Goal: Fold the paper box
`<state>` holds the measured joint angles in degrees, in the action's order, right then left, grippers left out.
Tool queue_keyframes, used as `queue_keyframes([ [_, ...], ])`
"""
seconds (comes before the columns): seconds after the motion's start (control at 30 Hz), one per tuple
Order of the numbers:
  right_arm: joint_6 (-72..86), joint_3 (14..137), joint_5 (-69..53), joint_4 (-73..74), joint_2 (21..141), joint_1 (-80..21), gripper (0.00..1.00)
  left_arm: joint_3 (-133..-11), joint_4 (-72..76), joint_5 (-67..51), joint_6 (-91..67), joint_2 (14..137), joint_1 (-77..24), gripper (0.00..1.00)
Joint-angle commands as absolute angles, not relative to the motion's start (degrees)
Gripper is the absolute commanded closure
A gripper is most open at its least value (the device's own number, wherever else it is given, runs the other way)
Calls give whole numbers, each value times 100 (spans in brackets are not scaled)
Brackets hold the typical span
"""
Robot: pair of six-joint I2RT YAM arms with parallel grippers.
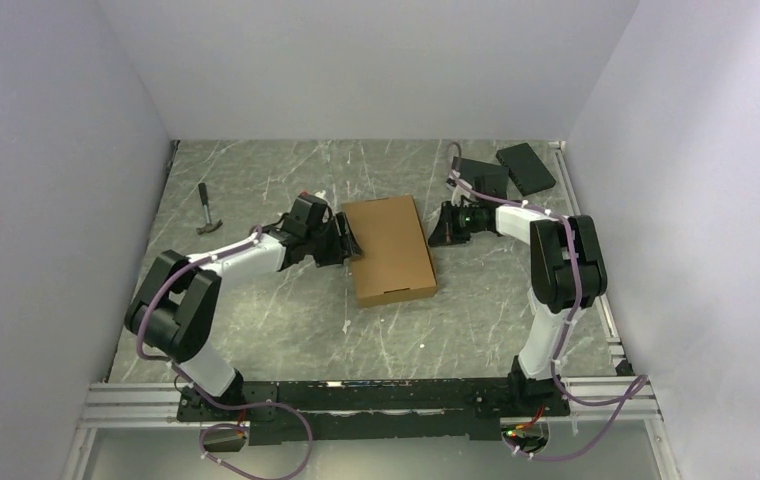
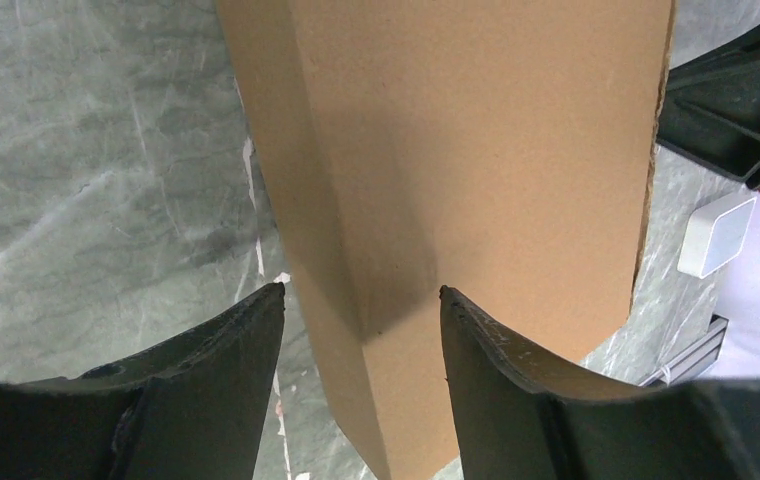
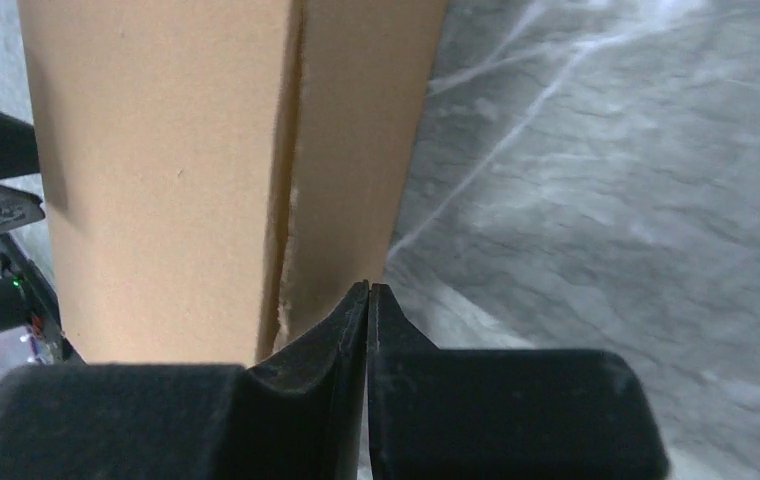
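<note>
The brown paper box [image 1: 389,248] lies closed and flat in the middle of the table. My left gripper [image 1: 349,243] is open at the box's left edge. In the left wrist view the left gripper [image 2: 361,300] straddles the box's corner edge [image 2: 456,170], fingers apart on either side. My right gripper [image 1: 440,232] is shut and empty, just right of the box's right side. In the right wrist view the right gripper [image 3: 369,288] has its tips pressed together next to the box's side wall [image 3: 346,150].
A hammer [image 1: 206,212] lies at the back left. Two black flat slabs [image 1: 526,167] sit at the back right, behind the right arm. A small white block [image 2: 716,235] shows in the left wrist view. Grey walls close in on three sides.
</note>
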<state>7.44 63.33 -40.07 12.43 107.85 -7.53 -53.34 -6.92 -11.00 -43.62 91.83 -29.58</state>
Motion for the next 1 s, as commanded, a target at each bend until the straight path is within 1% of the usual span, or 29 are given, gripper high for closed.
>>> queue_keyframes([
  [0.0,539,6664,-3778,1308,10696,-1030,93,-5543,-253,-1456,-4434,9362,-2842,38],
  [0.07,491,6683,-3748,1333,10656,-1090,93,-5523,-138,-1594,-4482,9449,-2810,41],
  [0.17,413,6712,-3698,1385,10535,-1163,94,-5466,94,-1856,-4582,9589,-2763,52],
  [0.3,368,6752,-3683,1459,10363,-1289,95,-5470,401,-2169,-4724,9800,-2760,61],
  [0.5,237,6873,-3494,1659,10007,-1405,95,-5628,709,-2422,-4850,9986,-2760,63],
  [0.73,-83,7093,-2850,1984,9528,-1477,95,-6052,875,-2580,-4934,10247,-2760,63],
  [0.83,-225,7242,-2632,2143,9418,-1583,95,-6220,1028,-2741,-5044,10439,-2759,64],
  [0.97,-195,7324,-2686,2249,9474,-1671,95,-6318,1125,-2824,-5099,10617,-2744,63],
])
